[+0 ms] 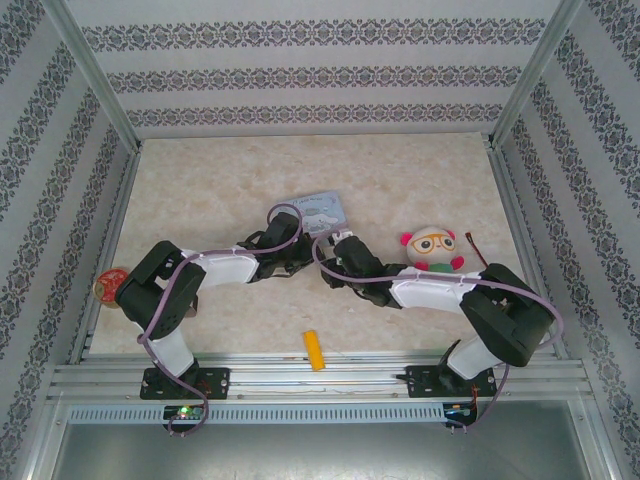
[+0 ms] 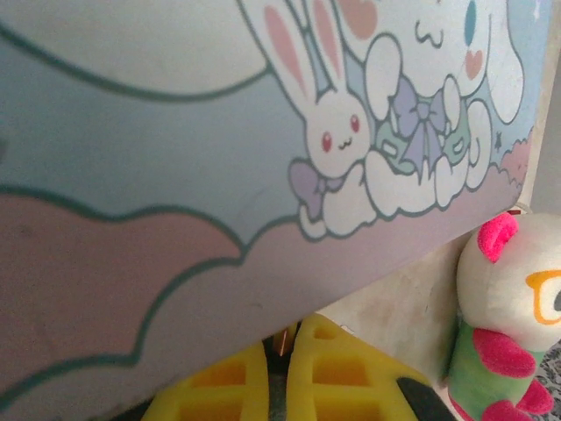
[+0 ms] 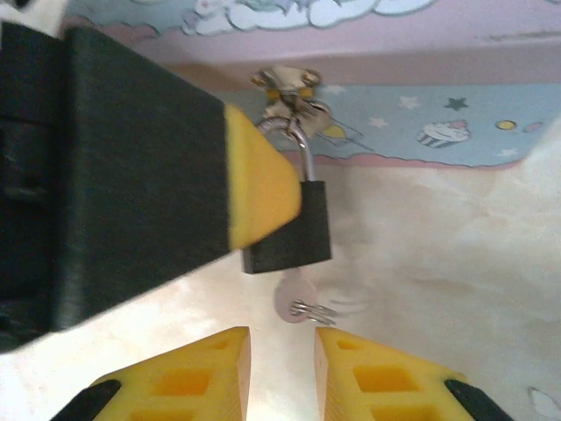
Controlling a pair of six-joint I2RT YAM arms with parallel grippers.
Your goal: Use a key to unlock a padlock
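padlock [image 3: 289, 232] hangs from tin [image 1: 315, 210] front | key [image 3: 296, 303] at padlock's base | plush toy [image 1: 432, 250] right of tin

Both arms bent inward, wrists close; L pincer [image 2: 279, 353] closed tight, R pincer [image 3: 282, 340] slightly parted.

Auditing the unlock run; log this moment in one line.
padlock hanging from cartoon tin; key under it; left gripper shut at padlock; right gripper open, empty

No lettering, number or brand mark can be read. The pale blue tin [image 2: 149, 132] just beyond the left gripper [image 2: 279, 373] jaws carries only cartoon drawings. Its side wall beyond the right gripper [image 3: 282, 373] jaws shows a cupcake [image 3: 445, 133], unlettered.
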